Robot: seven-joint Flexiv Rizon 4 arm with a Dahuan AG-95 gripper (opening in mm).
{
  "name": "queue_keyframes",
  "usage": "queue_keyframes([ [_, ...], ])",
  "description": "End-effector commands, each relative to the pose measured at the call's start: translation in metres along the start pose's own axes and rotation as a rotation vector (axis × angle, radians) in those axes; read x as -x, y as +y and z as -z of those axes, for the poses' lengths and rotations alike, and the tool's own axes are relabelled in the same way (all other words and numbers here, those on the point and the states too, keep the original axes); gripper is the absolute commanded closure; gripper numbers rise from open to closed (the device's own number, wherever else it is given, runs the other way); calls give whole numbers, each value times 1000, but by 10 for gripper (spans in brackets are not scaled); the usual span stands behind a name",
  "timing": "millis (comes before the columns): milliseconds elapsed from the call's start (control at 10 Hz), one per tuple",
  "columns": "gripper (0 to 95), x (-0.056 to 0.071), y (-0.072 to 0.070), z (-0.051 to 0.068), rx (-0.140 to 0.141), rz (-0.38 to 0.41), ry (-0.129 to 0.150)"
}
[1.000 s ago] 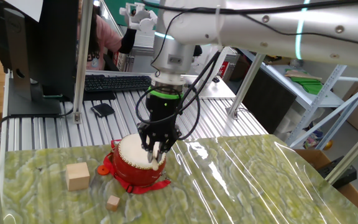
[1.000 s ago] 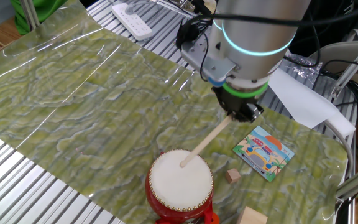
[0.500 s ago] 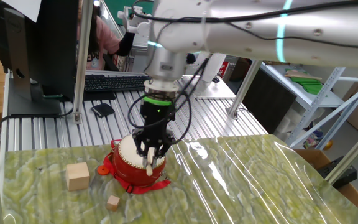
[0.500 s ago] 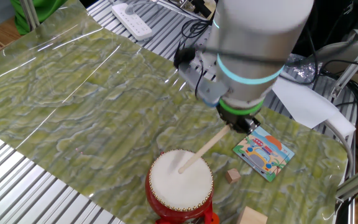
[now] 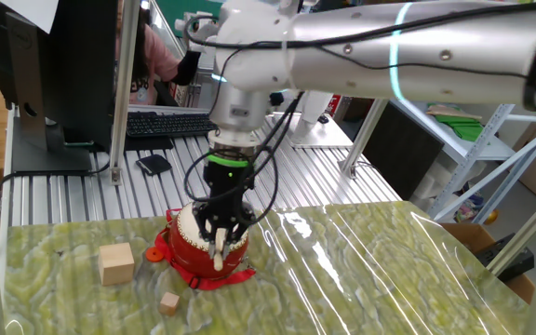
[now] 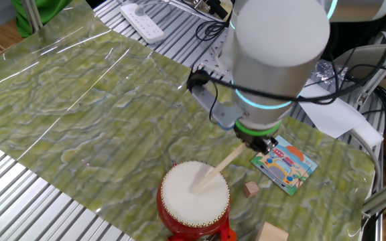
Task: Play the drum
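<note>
pincer pinching the thin wooden stick, now swung lower and leftward than half a second back; stick tip looks to be on the cream head of the drum, so a beat is likely landing. drum sits on the green mat at the near edge. wooden cubes and picture card lie just beside, nothing blocking the stroke.
</note>
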State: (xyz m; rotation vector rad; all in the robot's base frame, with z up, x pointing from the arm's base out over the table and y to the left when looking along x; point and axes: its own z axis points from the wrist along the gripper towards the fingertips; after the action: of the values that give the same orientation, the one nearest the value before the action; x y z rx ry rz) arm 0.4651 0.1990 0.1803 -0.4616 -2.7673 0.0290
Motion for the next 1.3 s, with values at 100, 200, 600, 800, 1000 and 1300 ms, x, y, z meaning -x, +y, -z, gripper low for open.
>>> queue_keyframes([
  [100,950,-4,-4,16,-3,-11,11],
  [200,950,-6,-5,20,-3,-14,11],
  [600,950,-8,-7,25,-2,-18,20],
  [800,950,-7,-6,21,2,-19,23],
  [1000,950,-2,0,8,8,-22,21],
  [1300,950,3,4,-5,13,-22,20],
])
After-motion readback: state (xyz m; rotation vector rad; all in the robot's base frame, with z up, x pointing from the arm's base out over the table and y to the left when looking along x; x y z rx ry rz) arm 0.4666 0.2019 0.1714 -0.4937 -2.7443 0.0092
